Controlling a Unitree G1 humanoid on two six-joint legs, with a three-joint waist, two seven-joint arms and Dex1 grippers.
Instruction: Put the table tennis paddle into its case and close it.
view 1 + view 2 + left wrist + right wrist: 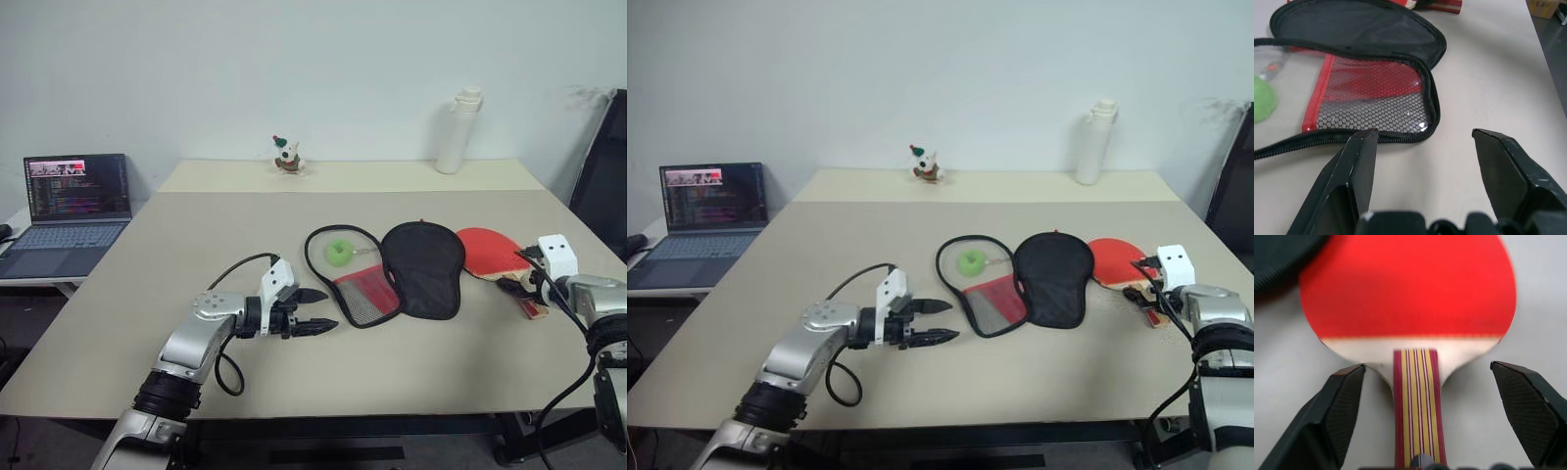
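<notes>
I see the case (392, 269) lying open and flat in the middle of the table. Its black half (424, 266) sits at 3 o'clock from its other half (355, 274), which has a red patch under black mesh and a black zip edge. The table tennis paddle (489, 252) lies flat at 3 o'clock from the case, touching its black half. Its round face is red. Its striped wooden handle (1419, 406) points toward me.

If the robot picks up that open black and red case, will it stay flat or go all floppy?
Probably floppy: the case lies spread open like soft fabric, with a thin mesh pocket. It likely weighs little, since it looks empty apart from a green ring. Its loose black edging might sag from the left gripper.
</notes>
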